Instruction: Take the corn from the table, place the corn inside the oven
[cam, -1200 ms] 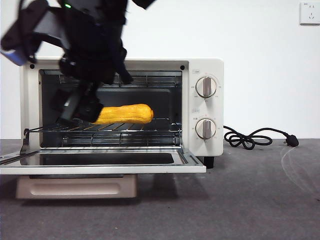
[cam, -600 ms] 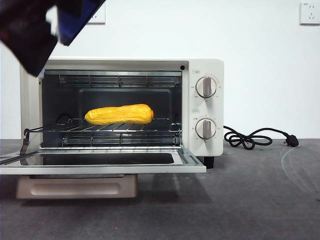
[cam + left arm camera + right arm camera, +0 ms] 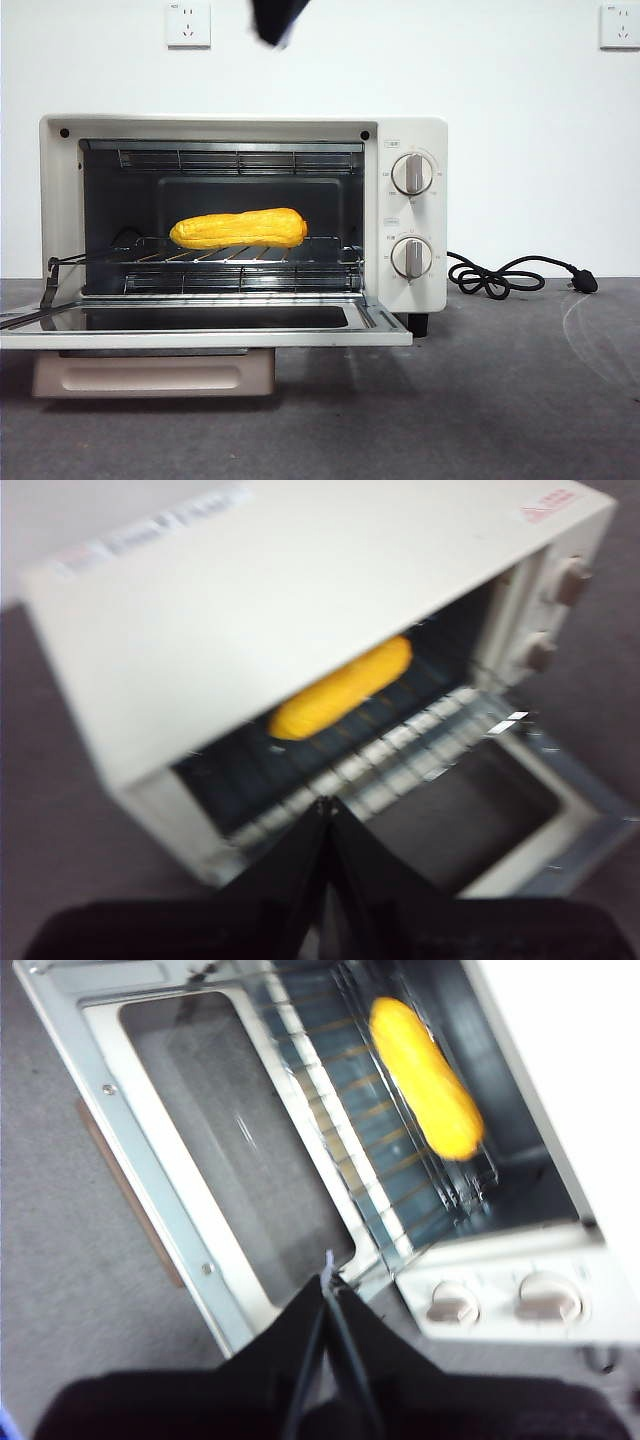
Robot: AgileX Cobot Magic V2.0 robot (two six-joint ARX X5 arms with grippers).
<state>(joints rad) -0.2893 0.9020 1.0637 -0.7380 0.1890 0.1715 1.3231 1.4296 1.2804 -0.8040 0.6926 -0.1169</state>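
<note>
Presently the corn [image 3: 240,228] is lying free on the wire rack inside the oven [image 3: 415,220], both the left pincer [image 3: 326,805] and right pincer [image 3: 329,1280] are hanging pressed together above it, and the cob is appearing light, stiff, bumpy-surfaced, best gripped mid-length.

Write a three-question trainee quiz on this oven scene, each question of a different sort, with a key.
1. True or false: the corn lies on the wire rack inside the oven.
2. How does the oven door stand? A) shut B) folded down, open C) removed
3. Fill in: the left gripper and right gripper each have their jaws ____ and hold nothing.

Key: 1 true; 2 B; 3 shut.
</note>
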